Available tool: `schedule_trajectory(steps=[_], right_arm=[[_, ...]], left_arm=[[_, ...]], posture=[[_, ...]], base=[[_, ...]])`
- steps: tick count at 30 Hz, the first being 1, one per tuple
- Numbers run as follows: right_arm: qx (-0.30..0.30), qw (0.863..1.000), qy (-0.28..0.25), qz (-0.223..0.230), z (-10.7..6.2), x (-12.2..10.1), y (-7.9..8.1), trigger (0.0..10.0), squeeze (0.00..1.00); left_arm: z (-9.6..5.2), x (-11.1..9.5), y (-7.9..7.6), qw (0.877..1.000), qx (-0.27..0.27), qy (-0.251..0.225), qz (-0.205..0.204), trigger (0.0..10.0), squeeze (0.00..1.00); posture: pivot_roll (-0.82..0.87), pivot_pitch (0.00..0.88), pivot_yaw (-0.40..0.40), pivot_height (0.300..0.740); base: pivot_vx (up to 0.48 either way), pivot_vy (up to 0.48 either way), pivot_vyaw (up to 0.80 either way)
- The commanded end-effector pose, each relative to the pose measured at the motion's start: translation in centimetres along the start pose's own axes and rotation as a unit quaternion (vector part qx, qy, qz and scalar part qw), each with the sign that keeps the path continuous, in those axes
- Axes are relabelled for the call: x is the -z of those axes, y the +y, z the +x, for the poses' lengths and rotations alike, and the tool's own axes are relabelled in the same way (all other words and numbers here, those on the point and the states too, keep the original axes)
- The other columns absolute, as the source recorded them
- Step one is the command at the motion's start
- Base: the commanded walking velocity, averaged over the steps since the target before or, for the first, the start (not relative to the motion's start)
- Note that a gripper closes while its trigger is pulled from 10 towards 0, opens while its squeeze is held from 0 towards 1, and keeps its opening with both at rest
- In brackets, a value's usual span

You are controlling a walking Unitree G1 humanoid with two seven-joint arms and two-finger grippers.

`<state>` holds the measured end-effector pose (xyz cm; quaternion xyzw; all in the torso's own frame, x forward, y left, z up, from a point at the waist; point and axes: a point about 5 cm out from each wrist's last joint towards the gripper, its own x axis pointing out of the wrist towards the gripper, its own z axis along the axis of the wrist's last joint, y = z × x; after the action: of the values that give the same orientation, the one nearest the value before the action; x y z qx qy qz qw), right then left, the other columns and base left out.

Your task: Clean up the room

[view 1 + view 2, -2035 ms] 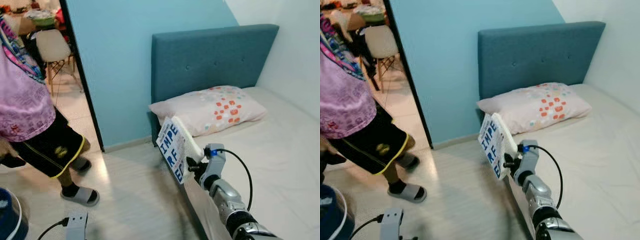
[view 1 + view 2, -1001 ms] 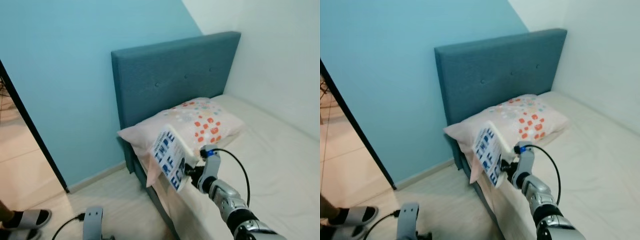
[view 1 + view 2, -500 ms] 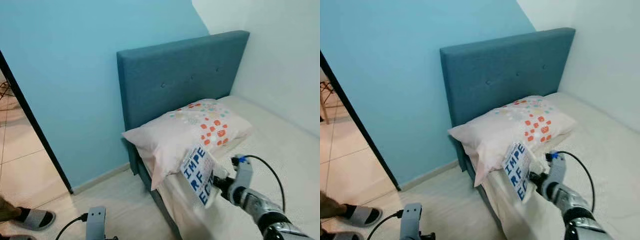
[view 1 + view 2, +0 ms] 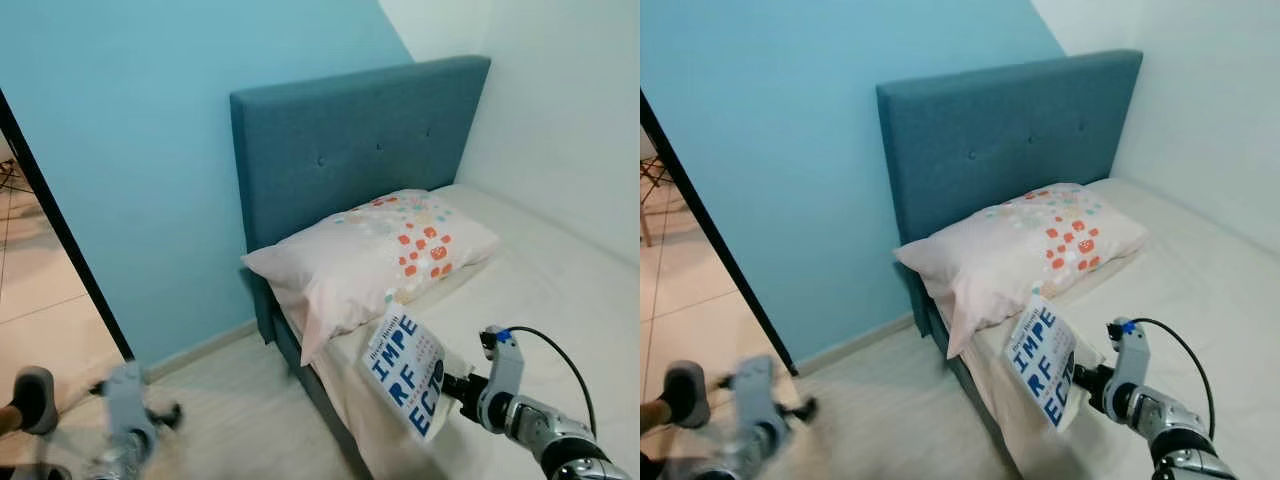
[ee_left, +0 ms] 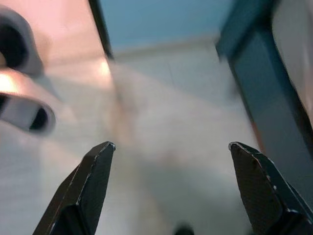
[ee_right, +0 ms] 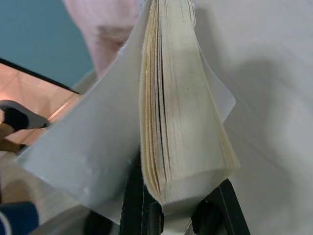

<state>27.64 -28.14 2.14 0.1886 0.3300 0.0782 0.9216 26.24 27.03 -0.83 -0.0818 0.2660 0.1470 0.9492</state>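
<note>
R gripper [image 4: 1085, 385] clamps book [image 4: 1045, 368] by its open edge, over bed [image 4: 1200, 290] edge at 5 o'clock of pillow [image 4: 1025, 250]. L gripper [image 5: 171, 164] spread, empty. Lower flat onto mattress before letting go.

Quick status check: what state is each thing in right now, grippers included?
book: held tilted over the bed's near edge, front cover splayed loose
right gripper: shut on book
left gripper: open, holding nothing, above the floor
pillow: lying at the headboard, one corner overhanging the mattress
bed: sheet bare
</note>
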Motion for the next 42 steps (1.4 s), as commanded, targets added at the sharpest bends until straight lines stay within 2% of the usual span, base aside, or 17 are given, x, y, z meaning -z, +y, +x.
schedule_trajectory(steps=[1, 6, 13, 14, 17, 21, 24, 28, 32, 37, 42], right_arm=[[-0.021, 0.999, -0.049, -0.009, 0.0, -2.2, 0.5, 10.0, 0.0], [-0.053, 0.996, -0.058, -0.034, 0.0, -3.6, 1.1, 10.0, 0.0], [-0.055, 0.994, -0.083, -0.046, -0.5, -5.8, 1.1, 10.0, 0.0], [-0.048, 0.994, -0.084, -0.057, -0.9, -6.2, 0.8, 10.0, 0.0], [-0.041, 0.993, -0.084, -0.065, -1.1, -6.6, 0.6, 10.0, 0.0], [-0.008, 0.987, -0.106, -0.117, -2.7, -9.6, -0.3, 10.0, 0.0], [0.014, 0.984, -0.121, -0.13, -3.2, -10.9, -0.5, 10.0, 0.0], [0.02, 0.975, -0.175, -0.139, -3.2, -13.7, 0.9, 10.0, 0.0], [0.01, 0.974, -0.169, -0.147, -2.7, -13.7, 1.5, 10.0, 0.0], [0.007, 0.981, -0.117, -0.151, -1.5, -11.3, 1.6, 10.0, 0.0], [0.008, 0.983, -0.111, -0.148, -1.2, -10.6, 1.5, 10.0, 0.0]], left_arm=[[0.4, -1.5, -0.7, 0.999, 0.017, -0.03, -0.008, 10.0, 0.0], [0.6, -2.5, -2.0, 0.997, 0.046, -0.054, -0.01, 10.0, 0.0], [0.4, -1.6, -2.8, 0.995, 0.084, -0.053, -0.008, 10.0, 0.0], [0.2, -1.2, -3.0, 0.994, 0.098, -0.05, -0.004, 10.0, 0.0], [0.1, -0.9, -3.0, 0.993, 0.108, -0.047, -0.001, 10.0, 0.0], [-0.4, 0.5, -3.0, 0.99, 0.137, -0.03, 0.021, 10.0, 0.0], [-0.6, 1.0, -2.8, 0.989, 0.143, -0.025, 0.028, 10.0, 0.0], [-0.9, 1.8, -2.7, 0.988, 0.147, -0.016, 0.033, 10.0, 0.0], [-1.0, 2.0, -2.8, 0.988, 0.153, -0.015, 0.033, 10.0, 0.0], [-1.2, 2.5, -2.7, 0.986, 0.162, -0.011, 0.04, 10.0, 0.0], [-1.3, 2.7, -2.4, 0.986, 0.161, -0.007, 0.043, 10.0, 0.0]], posture=[[-0.04, 0.061, -0.002, 0.61], [-0.03, 0.088, 0.005, 0.59], [-0.02, 0.138, 0.01, 0.565], [-0.01, 0.173, 0.011, 0.56], [-0.01, 0.178, 0.011, 0.555], [0.0, 0.226, 0.015, 0.535], [0.0, 0.239, 0.014, 0.525], [0.0, 0.265, 0.011, 0.515], [0.0, 0.269, 0.009, 0.515], [0.02, 0.273, 0.0, 0.515], [0.02, 0.274, 0.01, 0.515]], base=[[0.0, 0.0, 0.0], [0.0, 0.0, 0.0], [0.0, 0.0, 0.0], [0.0, 0.0, 0.0], [0.0, 0.0, 0.0], [0.0, 0.0, 0.0], [0.0, 0.0, 0.0], [0.0, 0.0, 0.0], [0.0, 0.0, 0.0], [0.0, 0.0, 0.0], [0.0, 0.0, 0.0]])
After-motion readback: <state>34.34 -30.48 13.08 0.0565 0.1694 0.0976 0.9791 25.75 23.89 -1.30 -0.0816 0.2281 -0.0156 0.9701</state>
